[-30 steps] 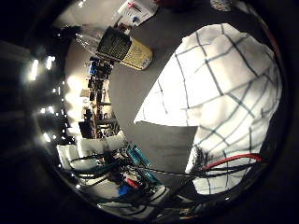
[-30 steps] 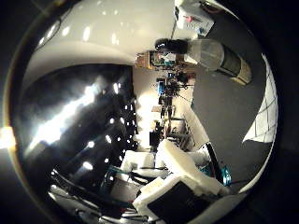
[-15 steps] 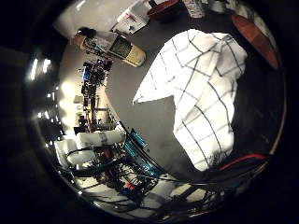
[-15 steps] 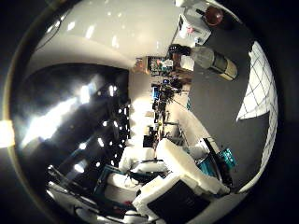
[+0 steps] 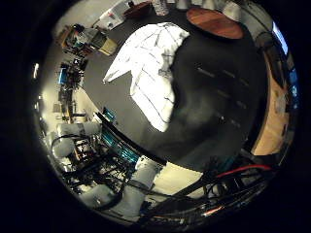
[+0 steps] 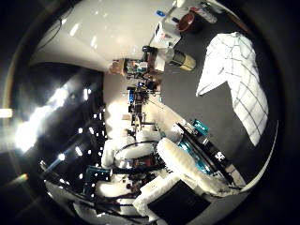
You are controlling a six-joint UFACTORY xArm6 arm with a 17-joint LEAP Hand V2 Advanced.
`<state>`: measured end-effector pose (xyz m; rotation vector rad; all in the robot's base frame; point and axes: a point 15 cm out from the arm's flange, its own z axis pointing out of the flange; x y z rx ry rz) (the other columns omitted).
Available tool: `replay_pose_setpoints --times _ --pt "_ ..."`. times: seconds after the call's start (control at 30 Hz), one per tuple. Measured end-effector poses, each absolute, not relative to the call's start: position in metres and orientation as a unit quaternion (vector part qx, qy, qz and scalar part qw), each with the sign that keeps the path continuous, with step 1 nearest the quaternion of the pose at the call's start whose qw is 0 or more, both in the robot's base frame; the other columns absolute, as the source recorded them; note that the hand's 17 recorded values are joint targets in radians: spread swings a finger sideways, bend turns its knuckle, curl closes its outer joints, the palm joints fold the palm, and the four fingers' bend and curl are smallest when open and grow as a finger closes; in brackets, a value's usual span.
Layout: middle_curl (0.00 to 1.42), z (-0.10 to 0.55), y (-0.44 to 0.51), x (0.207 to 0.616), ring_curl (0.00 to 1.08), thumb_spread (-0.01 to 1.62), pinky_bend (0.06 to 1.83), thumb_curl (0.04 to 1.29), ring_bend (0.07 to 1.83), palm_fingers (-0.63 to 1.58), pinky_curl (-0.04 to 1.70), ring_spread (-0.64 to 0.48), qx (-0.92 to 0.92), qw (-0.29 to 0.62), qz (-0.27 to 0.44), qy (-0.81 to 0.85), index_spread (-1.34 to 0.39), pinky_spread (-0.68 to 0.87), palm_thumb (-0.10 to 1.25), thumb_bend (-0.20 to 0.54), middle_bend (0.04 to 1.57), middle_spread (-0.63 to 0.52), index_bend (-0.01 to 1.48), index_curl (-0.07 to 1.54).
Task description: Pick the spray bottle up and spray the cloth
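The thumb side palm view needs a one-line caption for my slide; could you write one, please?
Checked cloth spread on a dark table, spray bottle standing near its far edge.

A dark desk (image 5: 214, 111) carries a brown oval board (image 5: 214, 22) near its far edge. A reddish-brown bowl (image 6: 187, 21) sits close by.

Bare dark tabletop (image 5: 214, 111) gives my hand passage beside the white checked cloth (image 5: 150, 63); a brown oval wooden board (image 5: 214, 22) blocks the far edge.
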<state>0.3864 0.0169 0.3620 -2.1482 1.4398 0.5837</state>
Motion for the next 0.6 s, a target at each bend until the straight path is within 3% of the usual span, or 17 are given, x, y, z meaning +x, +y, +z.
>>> replay_pose_setpoints --times 0.27,0.6 --pt "0.3 0.376 -0.047 0.364 0.26 1.1 0.4 0.31 0.28 0.08 0.31 0.21 -0.778 0.205 0.166 0.57 -0.25 0.44 0.62 -0.021 0.19 0.16 0.17 0.3" --pt "0.3 0.361 -0.087 0.354 0.26 1.11 0.4 0.31 0.27 0.08 0.31 0.21 -0.763 0.178 0.154 0.601 -0.25 0.44 0.61 -0.022 0.19 0.16 0.17 0.3"
